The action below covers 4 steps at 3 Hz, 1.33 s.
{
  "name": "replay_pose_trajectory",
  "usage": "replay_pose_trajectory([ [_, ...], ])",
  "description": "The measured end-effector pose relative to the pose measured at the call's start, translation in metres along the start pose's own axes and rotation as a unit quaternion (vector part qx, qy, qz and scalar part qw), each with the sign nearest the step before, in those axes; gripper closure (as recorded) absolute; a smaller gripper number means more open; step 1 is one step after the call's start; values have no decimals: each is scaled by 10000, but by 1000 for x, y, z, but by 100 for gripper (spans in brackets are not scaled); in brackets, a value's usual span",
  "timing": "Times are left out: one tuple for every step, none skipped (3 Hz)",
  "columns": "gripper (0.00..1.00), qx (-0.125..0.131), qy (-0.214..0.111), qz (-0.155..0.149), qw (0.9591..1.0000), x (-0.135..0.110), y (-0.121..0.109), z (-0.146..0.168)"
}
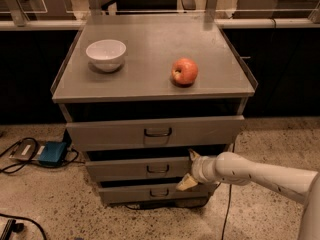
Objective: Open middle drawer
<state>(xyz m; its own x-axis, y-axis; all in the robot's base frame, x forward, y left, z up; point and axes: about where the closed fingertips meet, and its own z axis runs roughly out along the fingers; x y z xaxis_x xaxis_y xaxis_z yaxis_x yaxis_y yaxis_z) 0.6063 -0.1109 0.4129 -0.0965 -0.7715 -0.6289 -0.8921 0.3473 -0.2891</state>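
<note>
The grey cabinet has three drawer fronts stacked one above the other. The middle drawer (125, 169) has a small dark loop handle (157, 169) at its centre and stands slightly out from the cabinet. My gripper (189, 170) is at the right part of this drawer front, to the right of the handle. It is open, with one fingertip (193, 155) at the drawer's upper edge and the other at its lower edge. My white arm (260, 175) comes in from the right.
The top drawer (110, 132) is widest and sticks out furthest; the bottom drawer (125, 193) is narrowest. On the cabinet top (150, 79) stand a white bowl (106, 54) and a red apple (184, 71). A blue box (51, 152) and cables lie on the floor at left.
</note>
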Motion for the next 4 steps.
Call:
replay_pose_trajectory([
  [38, 0, 0, 0, 10000, 0, 0, 0],
  [62, -1, 0, 0, 10000, 0, 0, 0],
  [85, -1, 0, 0, 10000, 0, 0, 0],
  [100, -1, 0, 0, 10000, -4, -3, -6],
])
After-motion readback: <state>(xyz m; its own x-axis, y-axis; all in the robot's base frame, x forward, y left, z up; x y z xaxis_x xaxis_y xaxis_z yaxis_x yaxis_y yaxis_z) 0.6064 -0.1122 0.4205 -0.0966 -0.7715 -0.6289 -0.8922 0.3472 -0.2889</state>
